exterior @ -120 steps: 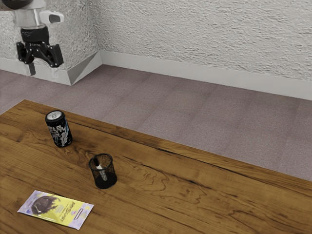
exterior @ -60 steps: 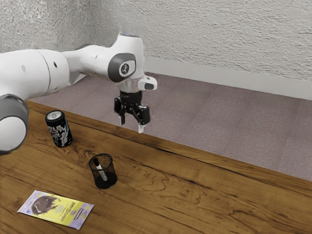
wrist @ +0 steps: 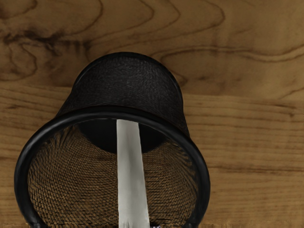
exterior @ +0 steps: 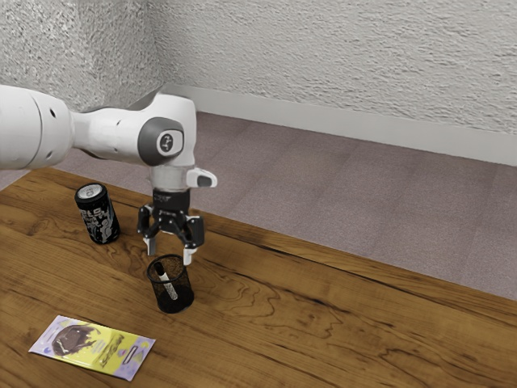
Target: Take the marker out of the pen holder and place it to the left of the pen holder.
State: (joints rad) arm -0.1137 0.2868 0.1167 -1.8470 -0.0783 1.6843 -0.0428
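Left of centre in the exterior view, the gripper hung with fingers spread above the pen holder, where the marker leaned inside, and a slightly off-centre descent could have caught the rim and tipped both over.

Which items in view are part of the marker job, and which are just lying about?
Part of the job:
- marker, leaning inside the pen holder
- mesh pen holder, upright on the wooden table
- hand, open above the holder

Just lying about:
- black drink can, upright
- yellow and purple chocolate bar wrapper, lying flat
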